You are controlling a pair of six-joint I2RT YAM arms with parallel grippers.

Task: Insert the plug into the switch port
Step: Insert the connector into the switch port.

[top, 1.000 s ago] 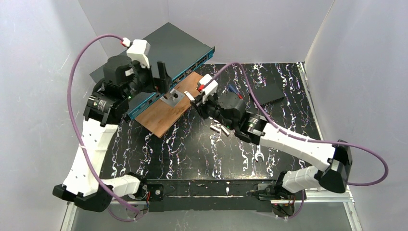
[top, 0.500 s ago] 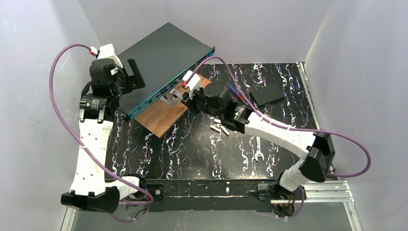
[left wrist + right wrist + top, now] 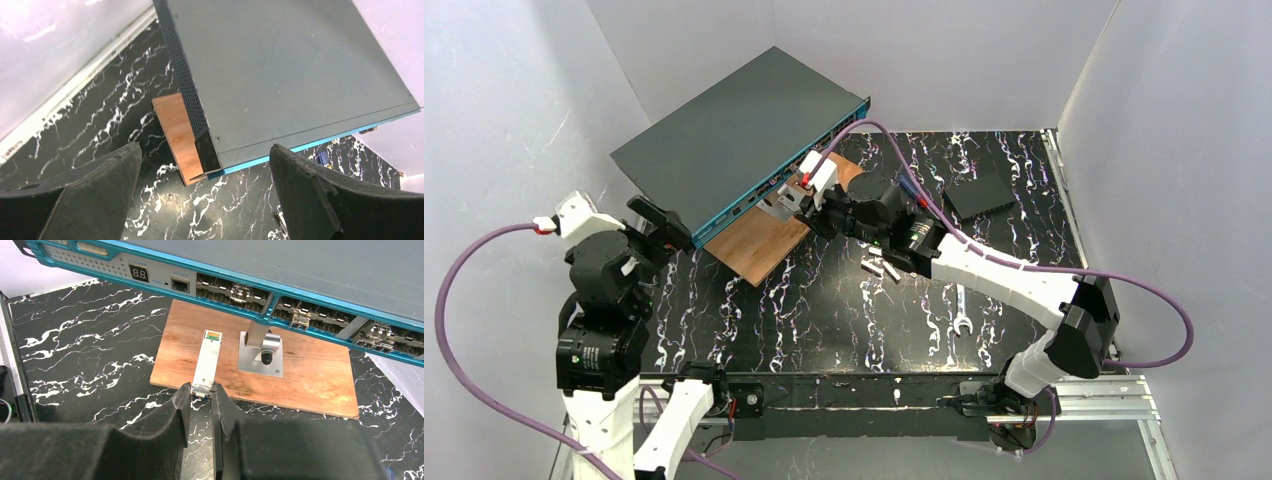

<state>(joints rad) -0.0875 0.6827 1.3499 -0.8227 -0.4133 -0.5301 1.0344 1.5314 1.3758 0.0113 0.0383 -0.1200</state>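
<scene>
The switch (image 3: 724, 140) is a large dark grey box tilted up at the back left, its teal port edge (image 3: 240, 287) facing my right arm. My right gripper (image 3: 201, 390) is shut on the rear end of the plug (image 3: 209, 360), a slim silver module. The plug points at the row of ports and its tip stops short of them, above the wooden board. In the top view the right gripper (image 3: 796, 195) sits just in front of the teal edge. My left gripper (image 3: 659, 222) is open and holds nothing, at the switch's near left corner (image 3: 212, 150).
A wooden board (image 3: 759, 240) lies under the switch's front edge, with a metal bracket (image 3: 262, 352) standing on it. Loose silver modules (image 3: 881, 267), a wrench (image 3: 961, 315) and a small flat black box (image 3: 980, 195) lie on the marbled table. White walls close in on three sides.
My left arm has swung to the switch's near left corner. My right gripper carried the plug left up to the port edge, then held still.
</scene>
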